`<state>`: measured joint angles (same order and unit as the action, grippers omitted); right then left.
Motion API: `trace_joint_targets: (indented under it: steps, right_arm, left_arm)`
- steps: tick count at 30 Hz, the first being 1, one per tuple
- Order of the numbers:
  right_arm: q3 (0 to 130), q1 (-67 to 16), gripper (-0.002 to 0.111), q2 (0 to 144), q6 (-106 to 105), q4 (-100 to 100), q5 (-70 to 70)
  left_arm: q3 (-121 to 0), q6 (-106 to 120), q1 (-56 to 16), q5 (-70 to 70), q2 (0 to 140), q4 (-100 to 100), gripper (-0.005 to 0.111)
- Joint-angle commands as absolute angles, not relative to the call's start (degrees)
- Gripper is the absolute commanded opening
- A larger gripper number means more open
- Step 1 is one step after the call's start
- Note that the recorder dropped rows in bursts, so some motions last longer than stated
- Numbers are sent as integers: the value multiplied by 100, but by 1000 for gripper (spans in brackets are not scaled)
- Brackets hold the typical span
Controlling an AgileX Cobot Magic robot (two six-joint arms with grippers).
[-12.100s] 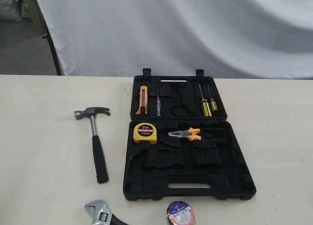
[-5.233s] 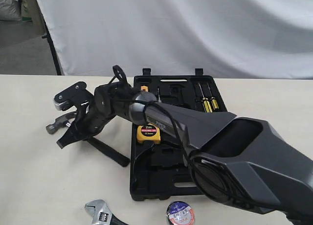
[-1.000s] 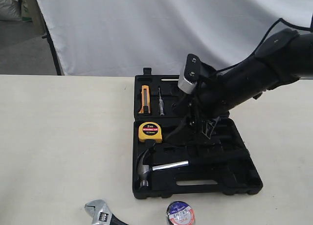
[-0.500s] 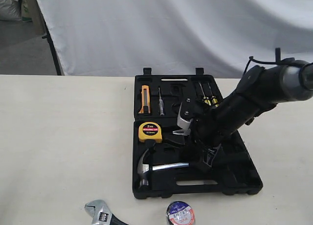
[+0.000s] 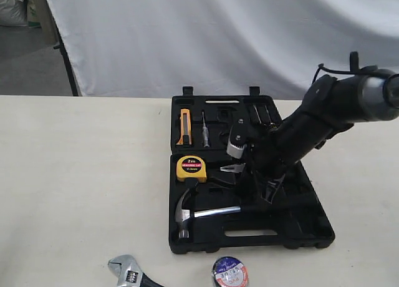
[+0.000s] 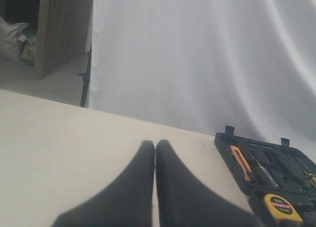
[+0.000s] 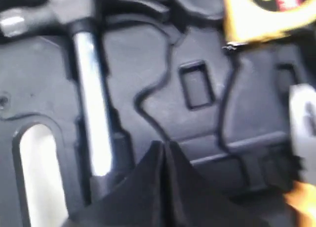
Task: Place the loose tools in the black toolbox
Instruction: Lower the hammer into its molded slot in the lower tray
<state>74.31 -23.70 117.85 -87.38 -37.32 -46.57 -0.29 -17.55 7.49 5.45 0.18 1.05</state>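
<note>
The black toolbox [image 5: 312, 228] lies open on the table. The claw hammer [image 5: 212, 211] rests in its near half, head [image 5: 182, 215] to the left. In the right wrist view the hammer's steel shaft [image 7: 91, 103] runs beside the handle slot [image 7: 37, 172]. My right gripper [image 5: 269, 193] [image 7: 163, 145] hovers over the box's near half, shut on nothing, just behind the hammer's handle. The adjustable wrench [image 5: 128, 269] and the tape roll [image 5: 229, 273] lie on the table in front of the box. My left gripper [image 6: 155, 144] is shut and empty above bare table.
A yellow tape measure [image 5: 191, 168] [image 7: 266, 15] and orange-handled pliers [image 5: 232, 169] sit in the box. An orange utility knife [image 5: 182, 126] and a small screwdriver [image 5: 205, 132] fill the far half. A white backdrop [image 5: 218, 37] hangs behind the table. The right arm [image 5: 324, 115] crosses the box.
The right gripper went from open to shut, dipped toward the box's near half, then rose slightly. The hammer has gone from the table into the box.
</note>
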Motion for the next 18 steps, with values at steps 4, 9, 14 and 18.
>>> trace_joint_targets:
  steps: [4, 9, 14, 18]
  right_arm:
    - [7523, -2351, 0, 11018, -8395, -3962, -5124]
    - [7523, -2361, 0, 11033, -8548, -4193, -5559]
    - [7523, -2361, 0, 11477, -8683, -4193, -5920]
    - [7523, -2361, 0, 12011, -8845, -4076, -5813]
  left_arm:
    - [-44, -1782, 894, 503, 0, 130, 1]
    - [-44, -1782, 894, 503, 0, 130, 1]
    - [-44, -1782, 894, 503, 0, 130, 1]
    - [-44, -1782, 894, 503, 0, 130, 1]
